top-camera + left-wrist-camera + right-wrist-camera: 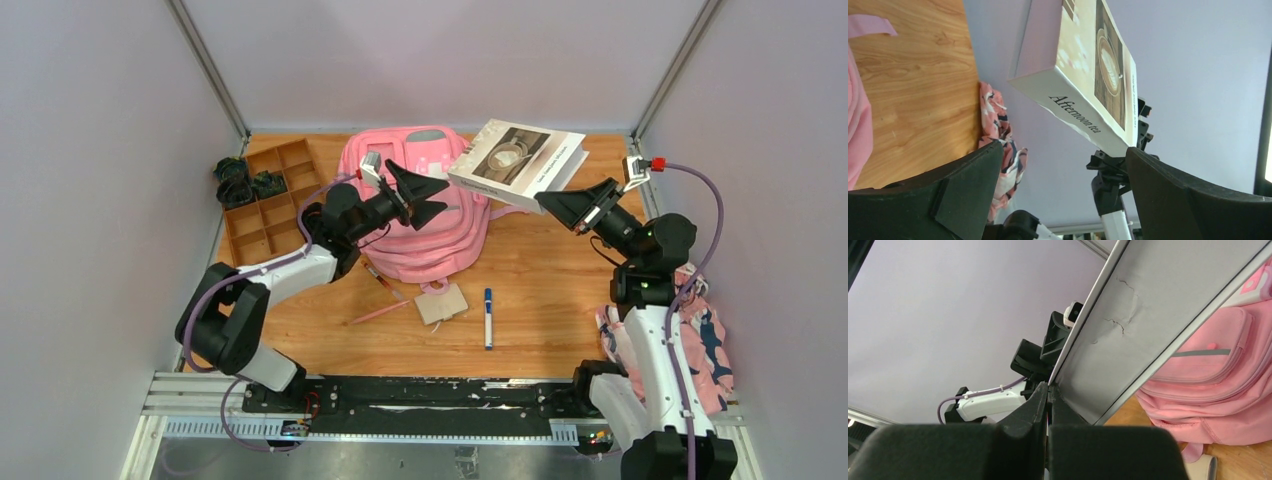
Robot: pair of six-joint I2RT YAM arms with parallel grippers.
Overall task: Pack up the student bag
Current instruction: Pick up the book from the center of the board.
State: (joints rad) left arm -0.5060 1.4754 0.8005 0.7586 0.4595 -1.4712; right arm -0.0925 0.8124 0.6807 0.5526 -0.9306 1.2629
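Pink fabric backpack point(440, 250) lies nearby; thick white book point(518, 160), pinched at one edge by right gripper point(550, 204), could swivel loose before wide-open left gripper point(440, 197) closes.

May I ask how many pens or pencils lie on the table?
3: a blue-capped marker right of the notepad, a pink pencil left of it, a reddish pen by the backpack; others may be hidden.

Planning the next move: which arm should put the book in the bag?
Right, likely: the right pincer is shut on the book, raised near the student bag; the left pincer hangs open, empty.
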